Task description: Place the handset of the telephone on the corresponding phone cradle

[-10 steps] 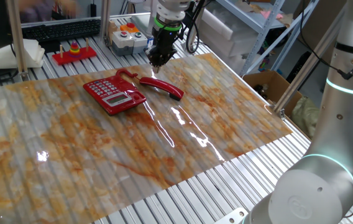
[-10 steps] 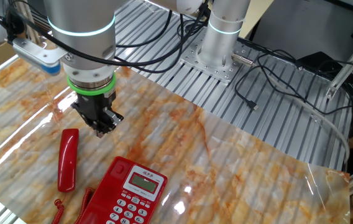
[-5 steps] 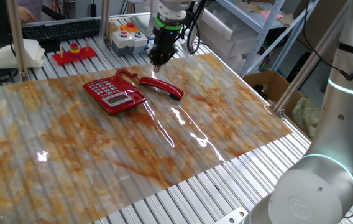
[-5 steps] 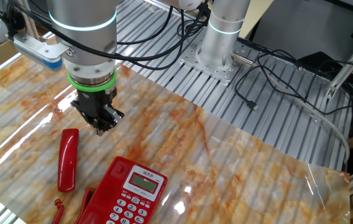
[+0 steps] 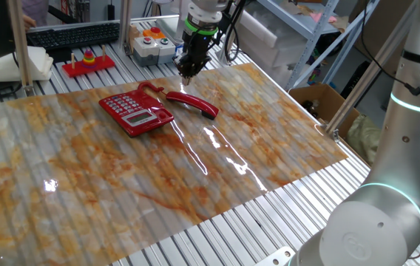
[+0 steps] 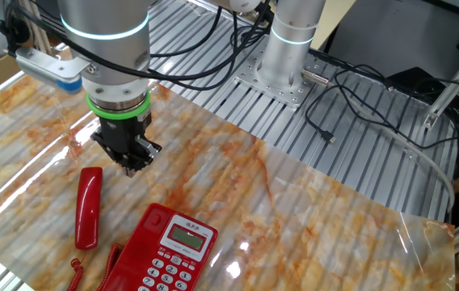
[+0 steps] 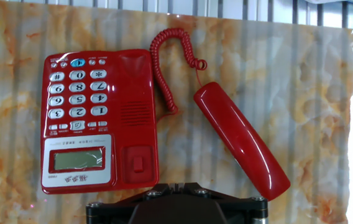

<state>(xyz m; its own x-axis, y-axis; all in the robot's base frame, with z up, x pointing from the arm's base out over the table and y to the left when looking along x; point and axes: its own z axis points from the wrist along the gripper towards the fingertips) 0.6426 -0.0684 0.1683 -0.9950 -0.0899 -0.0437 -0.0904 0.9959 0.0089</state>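
The red handset (image 7: pixel 240 138) lies slantwise on the marbled sheet, to the right of the telephone (image 7: pixel 96 118) in the hand view. A coiled red cord (image 7: pixel 167 62) joins them. The phone cradle (image 7: pixel 136 118), the red strip beside the keypad, has nothing in it. My gripper (image 7: pixel 176 185) is shut with nothing held, and it hovers above the sheet near the lower ends of both. In one fixed view the gripper (image 5: pixel 186 74) hangs just behind the handset (image 5: pixel 192 103) and the telephone (image 5: pixel 136 112). In the other fixed view the gripper (image 6: pixel 132 167) is up and to the right of the handset (image 6: pixel 89 207).
A red tray with coloured stacking rings (image 5: pixel 88 62), a button box (image 5: pixel 153 43) and a keyboard (image 5: pixel 73 33) sit behind the sheet. A cardboard box (image 5: pixel 317 100) stands off the table's right edge. The arm's base (image 6: pixel 286 48) and loose cables (image 6: pixel 359 89) lie beyond.
The gripper has not moved and stays shut. Handset and telephone have not moved.
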